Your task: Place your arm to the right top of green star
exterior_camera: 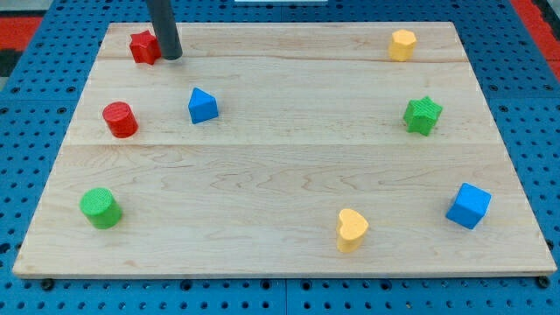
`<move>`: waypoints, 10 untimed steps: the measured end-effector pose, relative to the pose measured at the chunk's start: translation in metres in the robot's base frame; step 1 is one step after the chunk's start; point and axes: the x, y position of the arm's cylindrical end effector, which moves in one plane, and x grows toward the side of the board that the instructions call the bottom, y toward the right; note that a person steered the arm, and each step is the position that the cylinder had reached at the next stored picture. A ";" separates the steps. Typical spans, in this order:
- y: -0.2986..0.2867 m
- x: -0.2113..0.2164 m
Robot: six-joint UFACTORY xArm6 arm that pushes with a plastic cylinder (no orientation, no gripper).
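Note:
The green star (423, 115) lies on the wooden board (280, 166) at the view's right, about halfway up. My rod comes down at the view's top left, and my tip (171, 56) rests on the board just to the right of a red star-like block (143, 47), touching or nearly touching it. The tip is far to the left of the green star and a little higher in the view.
A red cylinder (120, 119) and a blue triangular block (202, 105) sit at the left. A green cylinder (101, 208) is at bottom left. A yellow heart (352, 229) and a blue cube (469, 206) are at the bottom right. A yellow hexagonal block (402, 45) is at top right.

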 end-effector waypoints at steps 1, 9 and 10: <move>0.000 0.000; 0.273 0.092; 0.362 0.093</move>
